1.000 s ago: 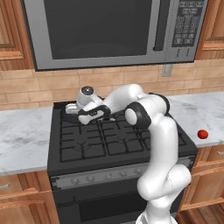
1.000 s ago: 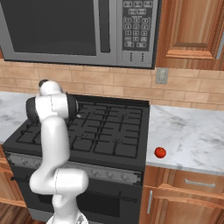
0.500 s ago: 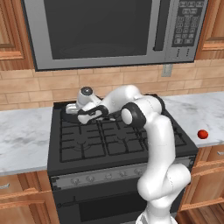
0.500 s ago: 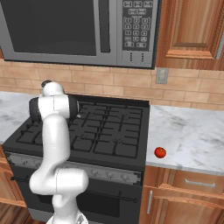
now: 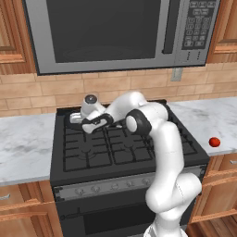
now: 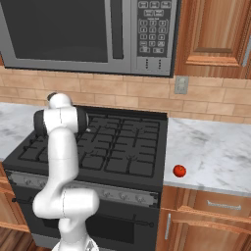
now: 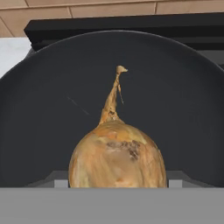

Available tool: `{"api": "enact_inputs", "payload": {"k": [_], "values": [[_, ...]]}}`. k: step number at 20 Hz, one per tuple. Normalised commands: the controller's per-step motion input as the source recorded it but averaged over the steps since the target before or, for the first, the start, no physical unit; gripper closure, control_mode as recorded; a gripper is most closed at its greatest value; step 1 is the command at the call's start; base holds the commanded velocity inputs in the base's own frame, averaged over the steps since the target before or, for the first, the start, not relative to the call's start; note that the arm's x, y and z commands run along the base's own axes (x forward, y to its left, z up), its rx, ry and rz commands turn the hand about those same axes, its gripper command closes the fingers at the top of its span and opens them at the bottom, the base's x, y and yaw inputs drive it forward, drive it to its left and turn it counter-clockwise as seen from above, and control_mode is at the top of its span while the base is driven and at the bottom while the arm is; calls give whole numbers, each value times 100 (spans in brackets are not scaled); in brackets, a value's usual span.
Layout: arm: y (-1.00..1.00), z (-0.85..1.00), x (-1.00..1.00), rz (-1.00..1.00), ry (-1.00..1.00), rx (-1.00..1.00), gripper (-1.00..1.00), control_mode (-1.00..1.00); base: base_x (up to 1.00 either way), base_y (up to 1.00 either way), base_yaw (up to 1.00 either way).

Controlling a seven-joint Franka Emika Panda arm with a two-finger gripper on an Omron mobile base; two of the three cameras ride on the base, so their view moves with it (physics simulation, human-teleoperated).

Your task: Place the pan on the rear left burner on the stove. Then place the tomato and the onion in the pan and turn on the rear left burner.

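Note:
The black pan (image 5: 71, 121) sits on the stove (image 5: 115, 155) at its rear left corner and covers the rear left burner. My gripper (image 5: 94, 123) reaches low over the pan. In the hand view the tan onion (image 7: 117, 159) fills the space between my fingertips, with its pointed tip towards the back wall and the pan's dark floor (image 7: 48, 109) right beneath it. The gripper (image 7: 116, 180) is shut on the onion. The red tomato (image 5: 214, 141) lies on the marble counter right of the stove (image 6: 122, 147), near the front edge, and appears as tomato (image 6: 179, 170) from the other side.
A grey microwave (image 5: 115, 32) hangs above the stove, close over the arm. A brick backsplash (image 5: 46, 92) runs behind. Marble counters (image 5: 25, 148) flank the stove on both sides. Knobs (image 5: 97, 187) line the silver front strip.
The arm's elbow has drifted slightly to the left. The hand stays over the pan with the onion still between its fingers.

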Motion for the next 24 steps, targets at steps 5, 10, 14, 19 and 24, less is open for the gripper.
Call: {"api": "enact_inputs", "payload": {"k": [5, 10, 14, 19, 24], "values": [[1, -5, 0, 0, 0, -1, -100, -100, 0, 0, 0], [0, 0, 0, 0, 0, 0, -100, -100, 0, 0, 0], [0, 2, 0, 0, -1, 0, -100, -100, 0, 0, 0], [0, 29, -11, -1, -9, 0, -100, -100, 0, 0, 0], [-2, 42, -17, -3, -14, 0, -100, -100, 0, 0, 0]]}}
